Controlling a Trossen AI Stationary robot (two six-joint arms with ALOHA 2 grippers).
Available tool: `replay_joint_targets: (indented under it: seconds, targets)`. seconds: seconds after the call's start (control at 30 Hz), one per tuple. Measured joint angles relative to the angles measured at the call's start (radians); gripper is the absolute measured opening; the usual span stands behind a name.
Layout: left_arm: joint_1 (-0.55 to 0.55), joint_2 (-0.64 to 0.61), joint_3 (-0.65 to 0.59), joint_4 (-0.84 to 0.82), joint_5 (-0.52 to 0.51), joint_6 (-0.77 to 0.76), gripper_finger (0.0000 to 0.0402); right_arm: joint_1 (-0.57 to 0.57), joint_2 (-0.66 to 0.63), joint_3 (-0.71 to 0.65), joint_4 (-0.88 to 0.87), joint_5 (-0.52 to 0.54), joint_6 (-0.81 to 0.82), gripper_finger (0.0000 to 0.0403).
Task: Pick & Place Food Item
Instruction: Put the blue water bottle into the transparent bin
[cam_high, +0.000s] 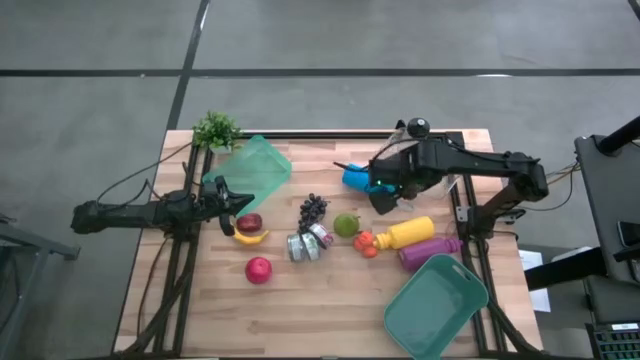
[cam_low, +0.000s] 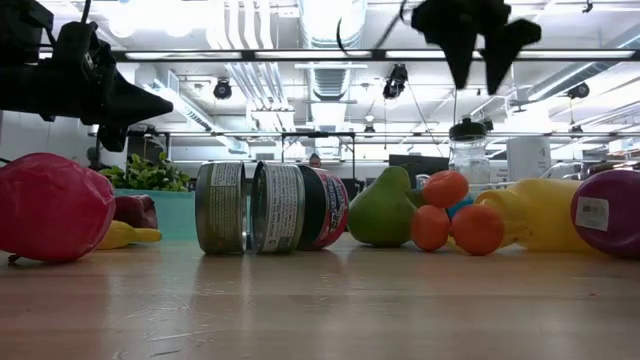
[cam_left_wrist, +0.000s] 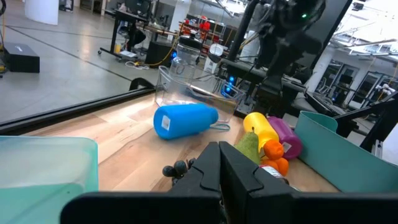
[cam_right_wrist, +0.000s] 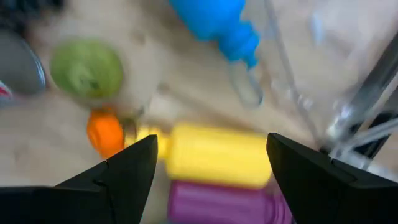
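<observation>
right gripper (cam_high: 385, 200): raised over yellow bottle (cam_high: 410, 232), fingers apart, empty | left gripper (cam_high: 228, 207): fingers together, above apple (cam_high: 249, 223) | banana (cam_high: 250, 237) partly hidden

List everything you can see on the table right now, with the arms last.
plant: 1, green, far left corner
left bin: 1, teal, tilted, near the plant
right bin: 1, teal, near right corner
blue bottle: 1, blue, lying far centre
yellow bottle: 1, yellow, lying right of centre
purple bottle: 1, purple, beside the yellow one
pear: 1, green, centre
grapes: 1 bunch, dark, centre
cans: 2 or 3, silver, centre
orange fruit: small cluster, orange, by the yellow bottle
banana: 1, yellow, left
dark red fruit: 1, left
red fruit: 1, near left
left tool: shut, above the banana
right tool: open, above the yellow bottle
</observation>
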Motion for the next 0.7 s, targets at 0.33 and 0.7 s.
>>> replay_joint_targets:
  seconds: [0.33,0.7]
  targets:
    - [0.0,0.0,0.0,0.0,0.0,0.0,0.0001,0.21,0.003,0.015,0.088,0.572,0.114,0.0299]
    - [0.0,0.0,0.0,0.0,0.0,0.0,0.0001,0.467,-0.049,-0.241,0.099,0.902,0.482,0.0299]
